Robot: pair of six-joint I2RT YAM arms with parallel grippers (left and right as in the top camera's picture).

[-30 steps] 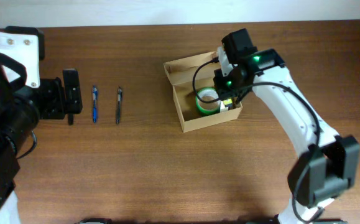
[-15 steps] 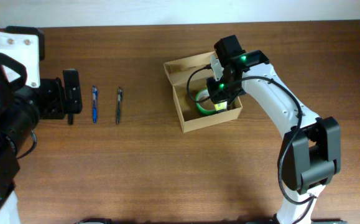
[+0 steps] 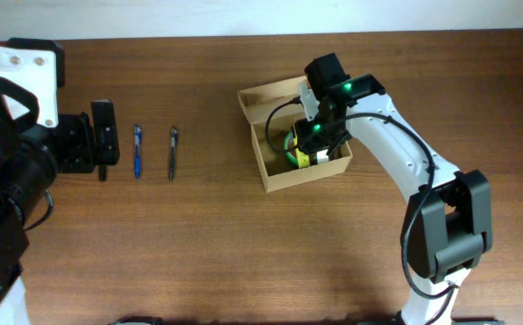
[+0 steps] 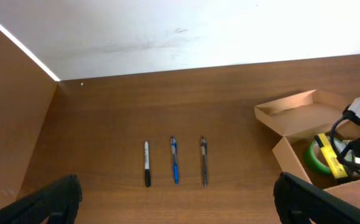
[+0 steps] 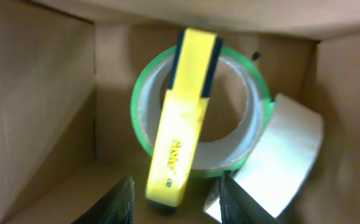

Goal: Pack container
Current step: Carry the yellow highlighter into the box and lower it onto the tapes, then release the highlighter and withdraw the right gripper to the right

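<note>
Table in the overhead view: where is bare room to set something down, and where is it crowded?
Bare wood lies between the black pen and the container, and in front of both. It is crowded inside the container, where a green tape roll, a yellow tool and the right end effector sit.

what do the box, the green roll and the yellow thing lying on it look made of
The container looks like plain matte cardboard: dull brown walls. The green roll seems plastic tape, glossy and see-through at its rim. The yellow bar is probably smooth hard plastic, with printed lettering.
</note>
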